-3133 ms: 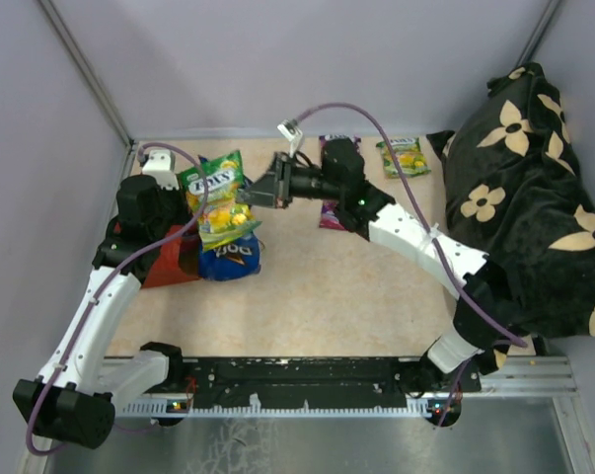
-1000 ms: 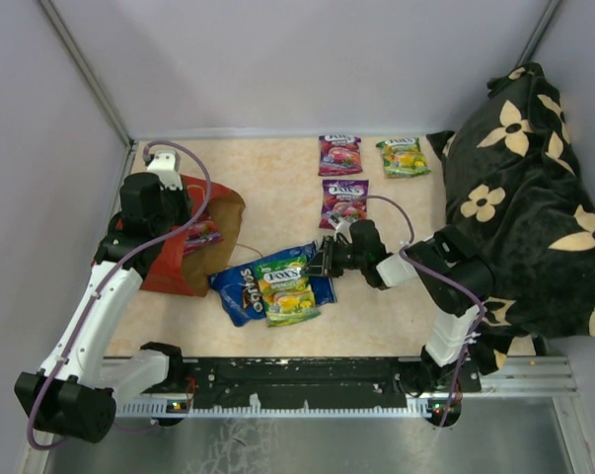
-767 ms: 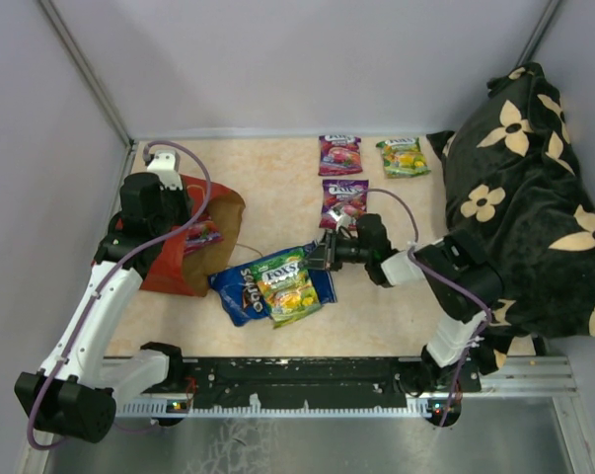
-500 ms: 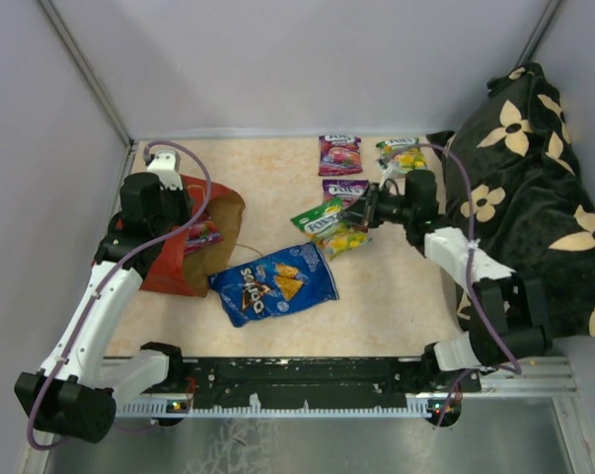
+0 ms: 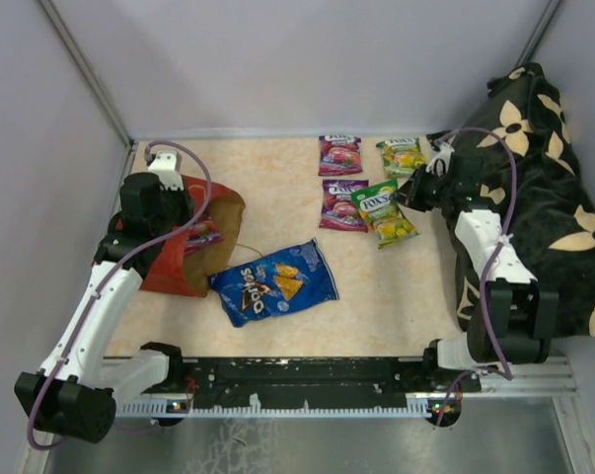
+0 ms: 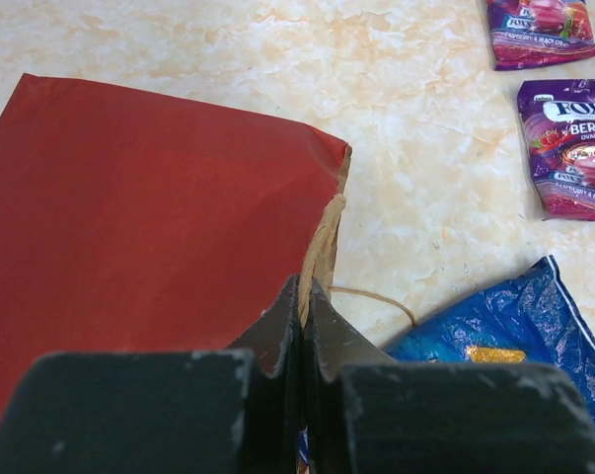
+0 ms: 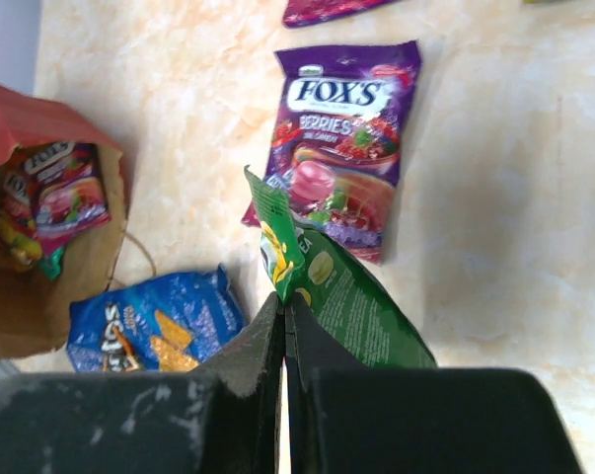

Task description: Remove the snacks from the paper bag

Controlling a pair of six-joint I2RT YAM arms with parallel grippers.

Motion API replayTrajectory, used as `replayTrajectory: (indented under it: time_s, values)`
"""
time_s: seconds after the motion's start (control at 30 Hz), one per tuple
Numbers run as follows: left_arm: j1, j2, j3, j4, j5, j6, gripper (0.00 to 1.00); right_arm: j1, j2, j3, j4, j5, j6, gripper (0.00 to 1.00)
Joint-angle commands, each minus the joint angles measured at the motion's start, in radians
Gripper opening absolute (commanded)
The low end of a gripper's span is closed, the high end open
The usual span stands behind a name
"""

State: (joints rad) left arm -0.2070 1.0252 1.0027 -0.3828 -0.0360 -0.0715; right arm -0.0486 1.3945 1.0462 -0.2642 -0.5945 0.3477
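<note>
We see the red paper bag [image 5: 169, 265] lying on its side at the left of the table [image 5: 277, 183]. Its mouth opens toward the right, and a few small packets [image 5: 201, 235] sit inside it, one of them purple. The left claw [image 6: 305, 292] is pinched tight on the rim of the bag's mouth.

Just right of the mouth, on the near side, a blue chip bag [image 5: 275, 281] lies flat on the table beside the bag's thin loop handle [image 6: 376, 294].

Further right, the right claw [image 7: 282, 301] is closed on the edge of a green candy packet [image 5: 386, 212], which hangs from it just right of a purple packet [image 5: 343, 203]. Toward the far wall lie a second purple packet [image 5: 339, 155] and a second green packet [image 5: 403, 156], apart from each other. A black flowered cloth [image 5: 534, 188] fills the right side.
</note>
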Motion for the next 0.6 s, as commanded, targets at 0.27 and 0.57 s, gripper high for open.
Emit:
replayTrajectory:
  time_s: [0.27,0.57]
  values:
    - [0.004,-0.011,0.043,0.002,0.031,-0.002,0.02,-0.181,0.277,0.095,0.147,0.208,0.119,0.67]
    - [0.005,0.007,0.046,-0.004,0.010,0.000,0.02,0.072,0.081,0.125,-0.050,0.726,-0.024,0.82]
